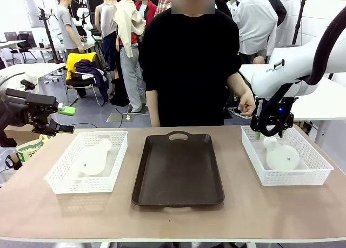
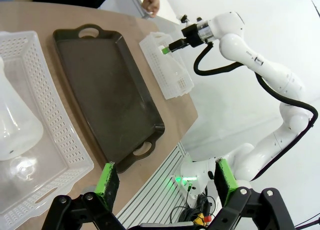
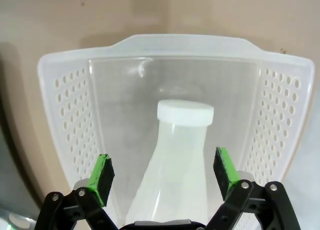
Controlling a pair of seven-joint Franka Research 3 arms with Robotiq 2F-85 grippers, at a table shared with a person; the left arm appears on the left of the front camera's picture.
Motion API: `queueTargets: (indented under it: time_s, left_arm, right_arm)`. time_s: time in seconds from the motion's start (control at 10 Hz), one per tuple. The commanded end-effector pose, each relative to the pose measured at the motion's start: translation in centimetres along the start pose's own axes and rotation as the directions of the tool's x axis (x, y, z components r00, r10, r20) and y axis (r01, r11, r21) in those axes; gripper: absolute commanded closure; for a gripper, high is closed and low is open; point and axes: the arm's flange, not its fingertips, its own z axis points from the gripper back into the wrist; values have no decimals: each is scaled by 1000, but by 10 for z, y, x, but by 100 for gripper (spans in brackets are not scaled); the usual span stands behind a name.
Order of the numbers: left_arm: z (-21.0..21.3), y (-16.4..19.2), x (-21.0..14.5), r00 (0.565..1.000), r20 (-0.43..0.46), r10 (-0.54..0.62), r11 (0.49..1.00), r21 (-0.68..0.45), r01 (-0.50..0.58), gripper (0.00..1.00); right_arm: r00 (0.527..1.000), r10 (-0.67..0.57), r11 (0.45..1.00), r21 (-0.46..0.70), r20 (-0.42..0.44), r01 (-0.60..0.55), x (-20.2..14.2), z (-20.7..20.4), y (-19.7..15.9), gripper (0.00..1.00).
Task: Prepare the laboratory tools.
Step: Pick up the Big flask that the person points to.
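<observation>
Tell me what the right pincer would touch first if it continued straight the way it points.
Probably the flask lying in the white basket: its neck is in line with the open right pincer. Depth is unclear.

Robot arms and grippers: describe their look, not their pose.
The right arm is glossy white with rounded joints and a thick black cable looping along it. The left gripper and right gripper are black angular linkages; their fingers carry bright green pads.
</observation>
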Motion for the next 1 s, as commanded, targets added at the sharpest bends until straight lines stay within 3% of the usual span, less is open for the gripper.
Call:
queueTargets:
  time_s: [0.0,0.8,0.9]
  left_arm:
    - [1,0,1,1000,7,0,1000,-17,0,0]
    - [1,0,1,1000,7,0,1000,-17,0,0]
    - [1,0,1,1000,7,0,1000,-17,0,0]
  right_arm:
    - [999,-46,998,-33,-2,46,8,-10,-3,0]
    - [989,-142,990,-22,-46,142,16,-35,-12,0]
    - [989,-141,990,-36,-40,140,17,-34,-12,13]
